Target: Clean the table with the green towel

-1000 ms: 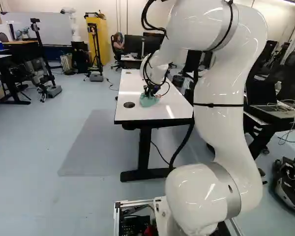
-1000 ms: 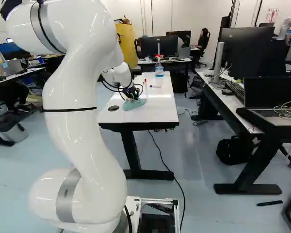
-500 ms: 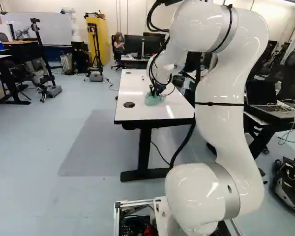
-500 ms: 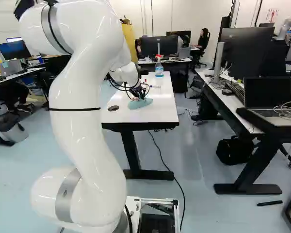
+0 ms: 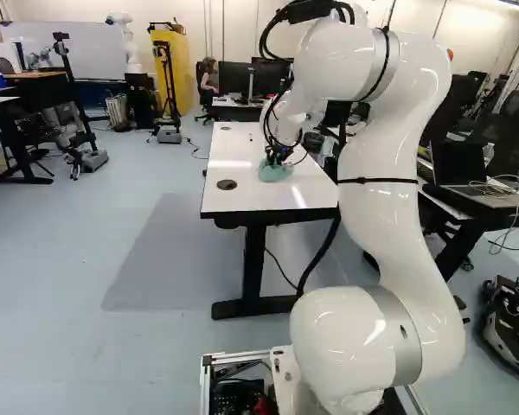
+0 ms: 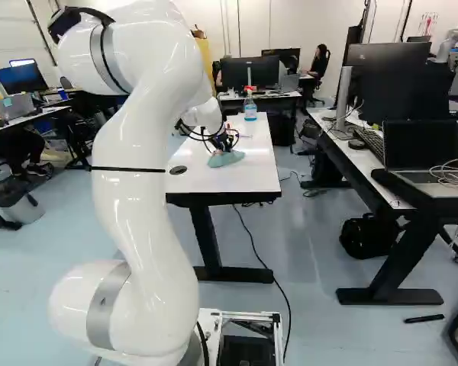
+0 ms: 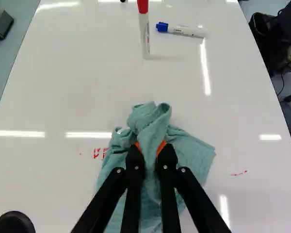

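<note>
In the left base view my gripper (image 5: 277, 157) is low over the white table (image 5: 238, 199), at the bunched green towel (image 5: 275, 174). The right base view shows the towel (image 6: 226, 159) spread on the tabletop below the gripper (image 6: 224, 145). Seen from the wrist, the gripper (image 7: 151, 149) is shut on a gathered fold of the towel (image 7: 153, 119), orange pads on both sides of it. Red writing (image 7: 100, 153) shows beside the towel, partly covered by it. A short red streak (image 7: 239, 173) lies on the towel's other side.
Ahead of the gripper are a red-capped marker (image 7: 144, 34) and a blue-capped marker (image 7: 182, 30). A spray bottle (image 6: 250, 108) stands at the table's far end. A round cable hole (image 5: 227, 184) is near its close end. Right of it stands a desk with monitors (image 6: 389, 84).
The arm has swung to the right, dragging the gripped towel rightward across the tabletop, mostly in the earlier part of the second. The base has stayed put.
</note>
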### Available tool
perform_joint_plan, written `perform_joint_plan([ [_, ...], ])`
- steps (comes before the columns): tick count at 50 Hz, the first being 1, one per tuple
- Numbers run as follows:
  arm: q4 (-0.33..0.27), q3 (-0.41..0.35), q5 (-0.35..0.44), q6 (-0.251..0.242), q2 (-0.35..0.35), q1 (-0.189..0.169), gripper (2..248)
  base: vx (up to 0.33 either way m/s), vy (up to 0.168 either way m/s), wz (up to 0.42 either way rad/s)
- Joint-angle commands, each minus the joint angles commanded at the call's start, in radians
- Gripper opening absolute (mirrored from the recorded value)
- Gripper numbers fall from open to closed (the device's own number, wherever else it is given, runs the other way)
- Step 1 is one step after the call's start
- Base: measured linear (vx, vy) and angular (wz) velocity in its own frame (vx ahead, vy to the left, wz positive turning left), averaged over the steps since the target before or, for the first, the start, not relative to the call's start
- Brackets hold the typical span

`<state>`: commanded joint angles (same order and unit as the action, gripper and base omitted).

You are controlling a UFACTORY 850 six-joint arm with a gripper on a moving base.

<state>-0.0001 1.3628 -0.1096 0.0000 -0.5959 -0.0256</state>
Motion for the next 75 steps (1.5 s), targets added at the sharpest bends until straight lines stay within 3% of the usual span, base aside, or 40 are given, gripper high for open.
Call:
perform_joint_plan([
  [44, 0.000, 0.126, 0.000, 0.000, -0.090, 0.106, 42, 0.000, 0.000, 0.000],
  [60, 0.000, 0.130, 0.000, 0.000, -0.093, 0.146, 42, 0.000, 0.000, 0.000],
  [75, 0.000, 0.087, 0.000, 0.000, -0.062, 0.181, 42, 0.000, 0.000, 0.000],
])
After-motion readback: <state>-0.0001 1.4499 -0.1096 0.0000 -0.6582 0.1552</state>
